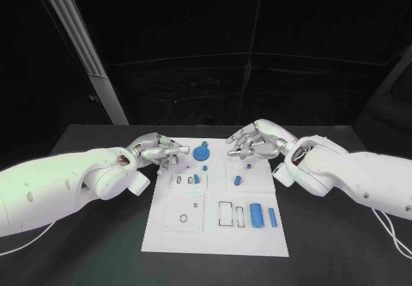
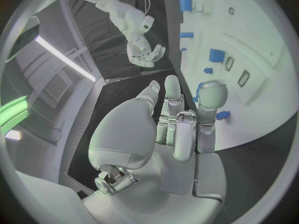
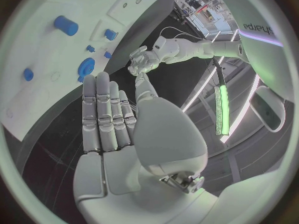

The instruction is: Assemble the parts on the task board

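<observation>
Black table [image 1: 103, 238], dark room. White flat task board [image 1: 215, 238] centre: two blue cylinder parts [image 1: 256, 214] near end, blue gear part [image 1: 202, 154] far end. Left hand [image 1: 155, 152] and right hand [image 1: 249, 146] flank gear, both empty, fingers loosely apart. Right wrist view shows straight fingers [image 3: 102, 109].

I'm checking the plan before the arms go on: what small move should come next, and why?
Probably lower the left hand toward the blue gear-like part beside its fingertips. Both hands hover with nothing in them at the task board's far end, and that part lies nearest.
</observation>
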